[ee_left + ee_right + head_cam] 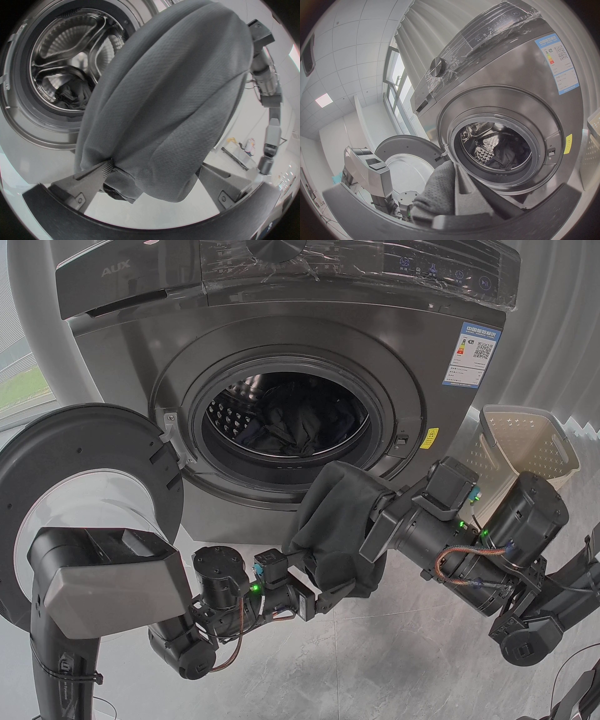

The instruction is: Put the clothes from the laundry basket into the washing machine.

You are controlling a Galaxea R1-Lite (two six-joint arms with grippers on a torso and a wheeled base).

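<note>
A dark grey garment (337,521) hangs in front of the washing machine (287,321), just below its round opening (206,421). My right gripper (377,507) comes in from the right and is shut on the garment's upper part (437,187). My left gripper (330,597) sits under the garment's lower end, open, with its fingers (93,181) spread either side of the hanging cloth (172,103). Dark clothes (300,421) lie inside the drum (62,47). The beige laundry basket (531,446) stands to the right of the machine, and what it holds cannot be seen.
The machine's round door (81,490) is swung fully open to the left, close to my left arm. Grey tiled floor (387,665) stretches out in front of the machine. A pleated curtain (556,334) hangs behind the basket.
</note>
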